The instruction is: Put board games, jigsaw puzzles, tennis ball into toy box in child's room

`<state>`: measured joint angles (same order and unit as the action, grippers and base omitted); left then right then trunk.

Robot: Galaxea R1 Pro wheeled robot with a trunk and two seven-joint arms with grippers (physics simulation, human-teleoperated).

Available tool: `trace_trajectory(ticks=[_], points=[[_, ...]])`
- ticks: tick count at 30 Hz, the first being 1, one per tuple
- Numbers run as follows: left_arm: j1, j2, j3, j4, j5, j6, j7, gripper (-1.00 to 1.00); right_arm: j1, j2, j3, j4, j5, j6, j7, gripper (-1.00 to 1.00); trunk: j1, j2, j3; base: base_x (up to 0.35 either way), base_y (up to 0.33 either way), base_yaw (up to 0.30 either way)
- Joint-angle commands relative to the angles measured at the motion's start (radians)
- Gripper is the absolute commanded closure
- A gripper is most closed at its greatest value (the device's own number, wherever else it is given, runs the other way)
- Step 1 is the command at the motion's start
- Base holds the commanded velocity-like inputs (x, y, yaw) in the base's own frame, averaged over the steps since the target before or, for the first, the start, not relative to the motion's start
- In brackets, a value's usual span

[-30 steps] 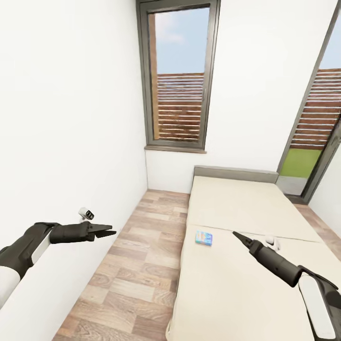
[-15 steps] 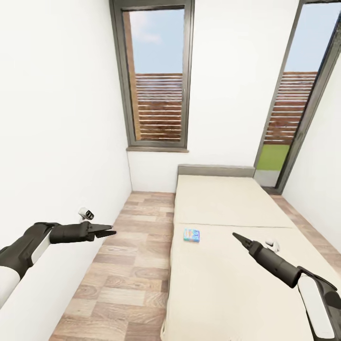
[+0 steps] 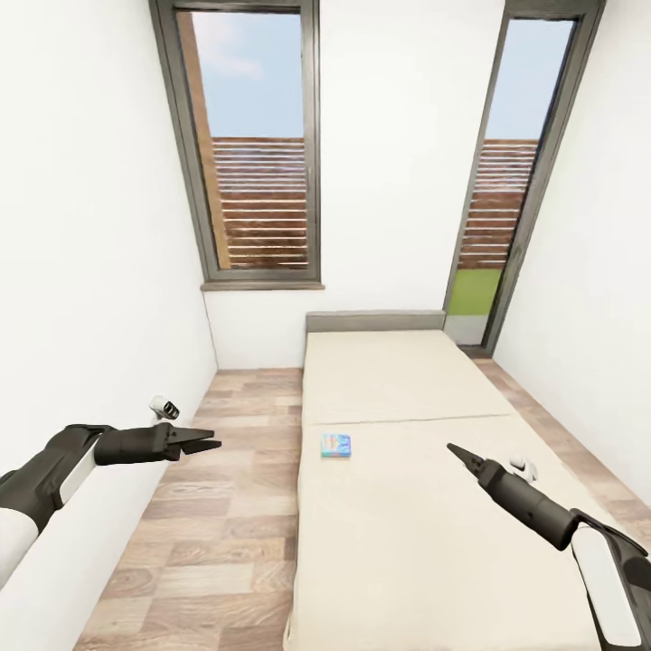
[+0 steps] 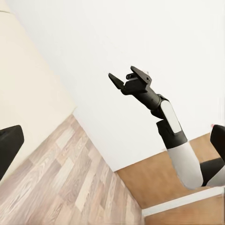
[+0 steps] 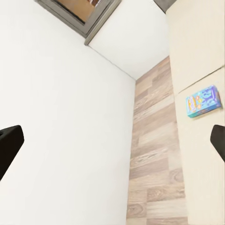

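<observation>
On low wide bed with beige mattress cover [image 3: 425, 542], near left edge about midway along: small flat blue-cyan board game box [image 3: 336, 445]. Whole view swung rightward over last second, so camera turned, box itself unmoved; second tall window now fully in view, bed squarer ahead. Probably approach, grasp not begun. Left gripper [image 3: 206, 443] over wood-plank floor [image 3: 217, 506], jaws spread, empty, well apart from box. Right gripper [image 3: 455, 450] above mattress, right of box, jaws spread in right wrist view, box [image 5: 203, 101] off to the right by right finger, untouched.

Head camera is panning toward 3 o'clock: bed [image 3: 398, 506], blue board game [image 3: 336, 445] and left window [image 3: 253, 154] are sliding toward 9 o'clock; right window [image 3: 511, 172] is coming fully into frame.
</observation>
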<state>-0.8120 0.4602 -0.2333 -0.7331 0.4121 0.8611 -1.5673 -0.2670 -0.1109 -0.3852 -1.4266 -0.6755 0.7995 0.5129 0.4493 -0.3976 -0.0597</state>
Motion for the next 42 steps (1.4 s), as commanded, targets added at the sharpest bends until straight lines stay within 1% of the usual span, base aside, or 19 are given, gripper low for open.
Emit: trace_trajectory(ticks=[1,9,17,42], points=[[-0.001,0.002,-0.005,0.000,0.004,0.010,-0.004,-1.00,-0.001,0.000,-0.002,0.000,-0.001,0.007,0.002,-1.00,0.001,-0.002,-0.003,0.000,0.000,-0.273],[-0.001,0.002,-0.005,0.000,0.004,0.011,-0.004,-1.00,-0.003,-0.001,-0.004,0.018,-0.001,0.007,0.002,-1.00,0.001,-0.002,-0.006,0.059,0.022,-0.273],[-0.001,0.002,-0.006,0.000,0.004,0.011,-0.004,-1.00,-0.003,0.000,-0.022,0.024,-0.001,0.007,0.002,-1.00,0.001,-0.002,-0.009,0.201,0.089,-0.273],[-0.001,0.001,-0.005,0.000,0.005,0.010,-0.004,-1.00,-0.006,0.000,-0.023,0.040,-0.001,0.006,0.002,-1.00,0.001,-0.002,-0.021,0.069,0.011,-0.273]])
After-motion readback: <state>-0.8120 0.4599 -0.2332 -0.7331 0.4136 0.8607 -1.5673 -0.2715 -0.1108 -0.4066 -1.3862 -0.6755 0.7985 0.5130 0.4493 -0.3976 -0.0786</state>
